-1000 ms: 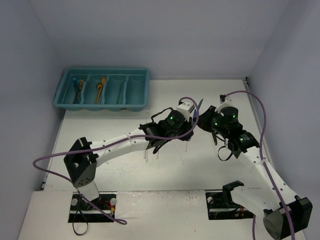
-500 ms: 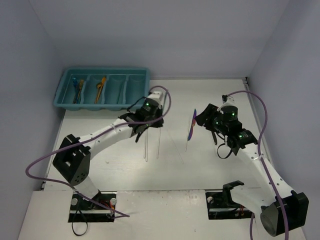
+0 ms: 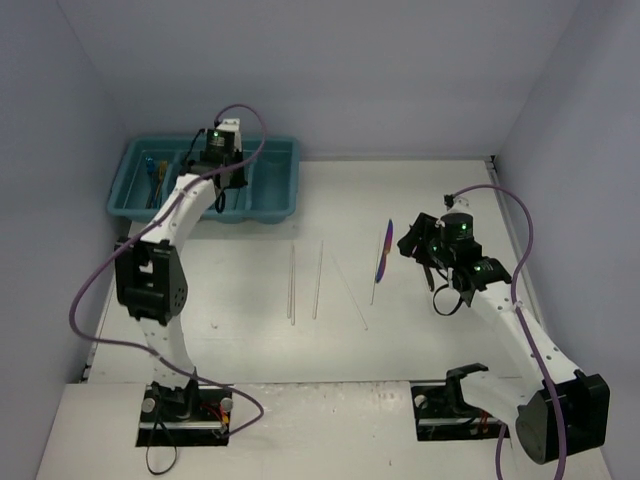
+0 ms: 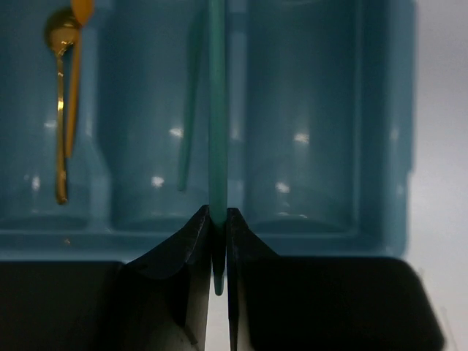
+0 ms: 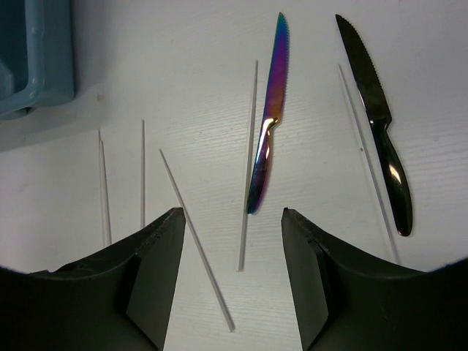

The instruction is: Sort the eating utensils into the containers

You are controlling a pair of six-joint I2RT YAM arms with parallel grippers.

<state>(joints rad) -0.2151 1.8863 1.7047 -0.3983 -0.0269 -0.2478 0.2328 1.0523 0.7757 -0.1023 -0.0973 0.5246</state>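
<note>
Table, white (image 3: pixel 450 200), carries teal plastic four-compartment cutlery tray (image 3: pixel 272 180) at far left corner. Left gripper (image 4: pixel 218 223) above tray's middle compartments, jaws pinched tight on slim teal utensil handle (image 4: pixel 217 110). Right gripper (image 5: pixel 232 216) hovers half-spread, holding nothing, over iridescent rainbow knife (image 5: pixel 269 110). Black serrated knife (image 5: pixel 380 124) lies nearby on table. Thin pale translucent sticks (image 5: pixel 248 168) scattered around. Gold spoon (image 4: pixel 61 124) lies in compartment left of teal handle.

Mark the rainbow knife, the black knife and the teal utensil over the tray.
rainbow knife (image 5: pixel 268 117), right wrist view, where blade meets handle.
black knife (image 5: pixel 376 110), right wrist view, base of the blade.
teal utensil (image 4: pixel 217 110), left wrist view, middle of its shaft.
</note>
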